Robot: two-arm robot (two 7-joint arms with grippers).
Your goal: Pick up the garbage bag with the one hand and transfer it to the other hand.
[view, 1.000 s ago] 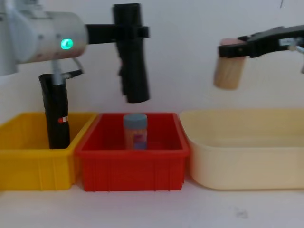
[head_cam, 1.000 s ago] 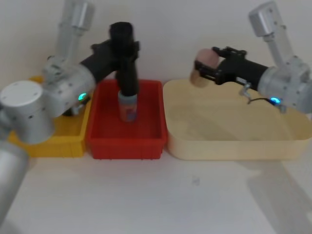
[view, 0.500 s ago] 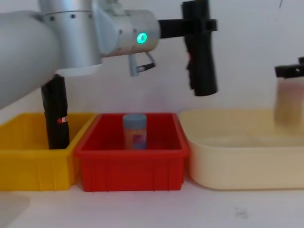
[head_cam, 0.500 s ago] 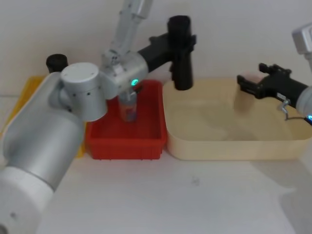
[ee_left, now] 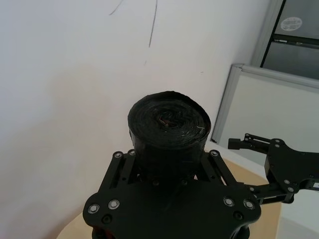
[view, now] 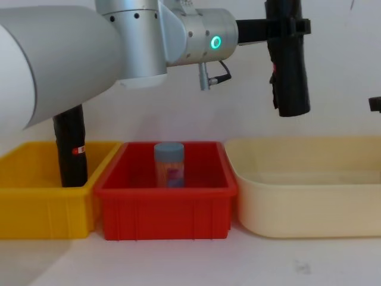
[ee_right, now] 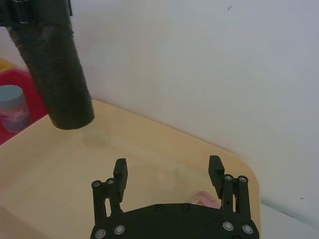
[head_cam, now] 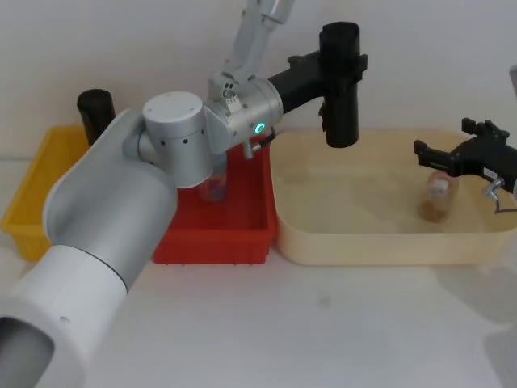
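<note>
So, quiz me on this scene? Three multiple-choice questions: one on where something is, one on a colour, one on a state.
1. Where is the garbage bag? A) in the air over the cream tray B) standing in a bin C) lying on the floor
2. What colour is the bin holding the blue-capped bottle? A) yellow B) red C) cream
3. The right gripper is: A) open B) shut on a bottle C) shut, empty

Answers: 1 A, the left gripper holds it above the tray. 2 B, the bottle stands in the red bin. 3 A, its jaws stand apart.
</note>
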